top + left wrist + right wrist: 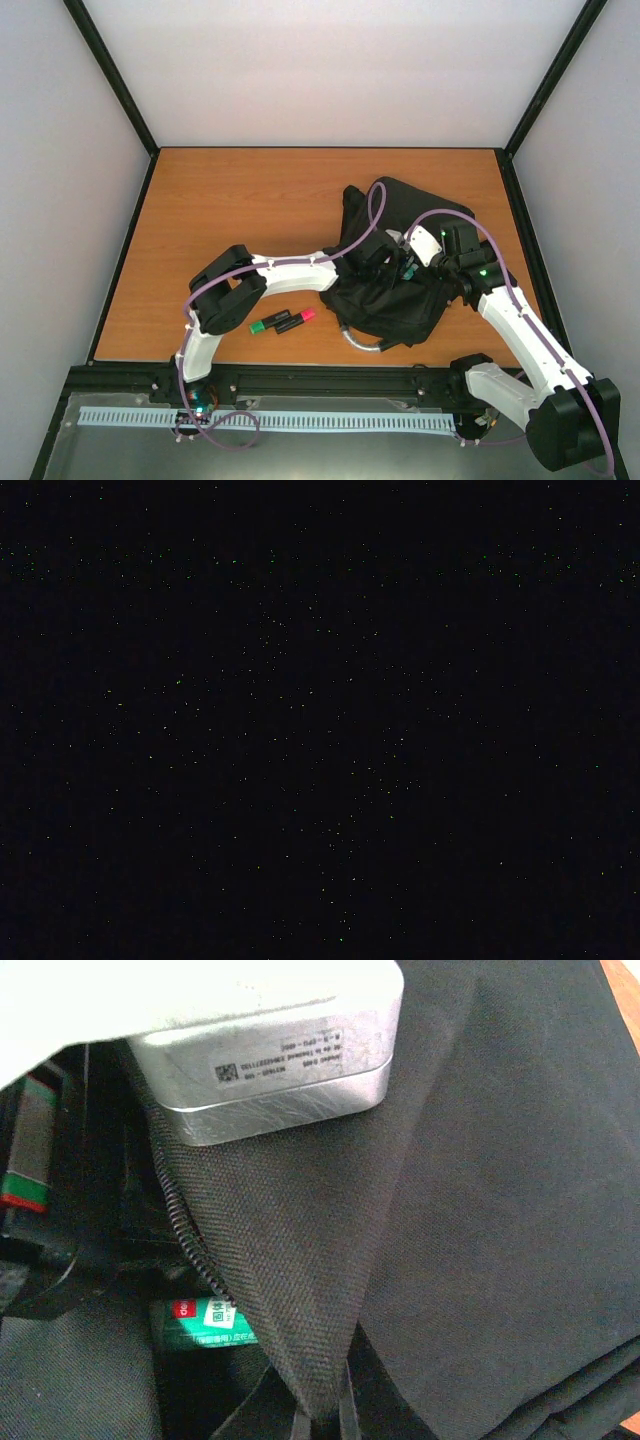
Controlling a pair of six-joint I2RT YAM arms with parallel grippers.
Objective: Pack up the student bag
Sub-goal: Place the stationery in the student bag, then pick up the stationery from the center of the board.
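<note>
**Position of the task item.** The student bag (395, 290) was located on the right half of the bench (230, 200), nearer to the right arm's base than to the left arm's. Its long axis was laid roughly from the near edge toward the far edge. The grey loop handle (362, 342) was at the near end.

**Arms.** Both arms were extended to the middle of the bag. The left arm (300, 272) was reached across the bench from the left, and the right arm (520, 320) was brought in from the near right.

**Left jaws.** These were hidden among the bag's folds in the overhead view. The left wrist view was entirely black, which is consistent with a camera buried in the bag. The jaws were fully closed, but whether anything was held could not be told.

**Right jaws.** These were closed almost completely.
- In the right wrist view, black fabric edged by a zip (185, 1230) was drawn to a point at the bottom edge of the view.
- A pinch on the flap of the opening was therefore judged likely, and the dark fingers themselves were shown at the bottom edge.
- A green-labelled item (205, 1325) was seen inside the opening.
- A silver housing (270, 1050) was seen above it.

**Governing relation.** A green marker (265, 324) and a pink marker (298, 318) were laid side by side, slightly offset, on the bench, just left of the bag and beside the left arm's elbow. Their long axes were nearly parallel to the near edge. The left arm was judged the nearer one to them. Any transfer of the markers would be expected to run from left to right, into the opening apparently held by the right jaws
</note>
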